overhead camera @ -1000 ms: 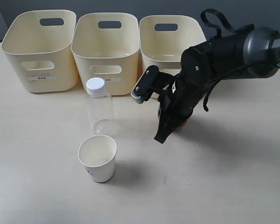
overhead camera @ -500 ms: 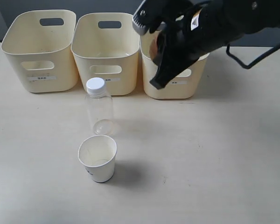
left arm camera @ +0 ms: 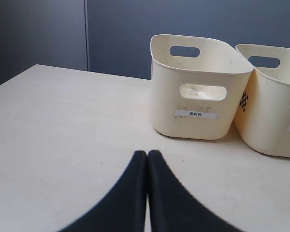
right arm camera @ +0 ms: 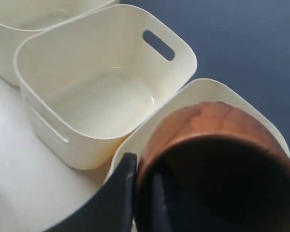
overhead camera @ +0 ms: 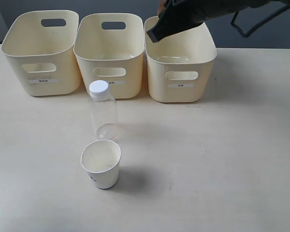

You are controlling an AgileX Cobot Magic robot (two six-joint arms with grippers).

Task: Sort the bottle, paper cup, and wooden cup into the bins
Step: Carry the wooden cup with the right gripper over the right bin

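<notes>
The clear bottle [overhead camera: 102,108] with its white cap stands on the table in front of the middle bin [overhead camera: 109,53]. Nearer the front sits the white paper cup [overhead camera: 101,164], upright. My right gripper [overhead camera: 157,30] hangs high over the back of the right bin [overhead camera: 180,58]. In the right wrist view this gripper [right arm camera: 142,169] is shut on the rim of the wooden cup [right arm camera: 212,130], one finger outside the wall and one inside. The exterior view shows only a brown sliver of that cup. My left gripper [left arm camera: 147,155] is shut and holds nothing, low over the table.
The left bin [overhead camera: 41,53] stands beside the other two along the table's back edge. The left wrist view faces the left bin [left arm camera: 198,87] and part of the middle bin [left arm camera: 273,101]. A dark wall lies behind the bins.
My right arm has risen from the table in front of the right bin and moved back, carrying the wooden cup to above that bin. The bottle and paper cup have not moved.
</notes>
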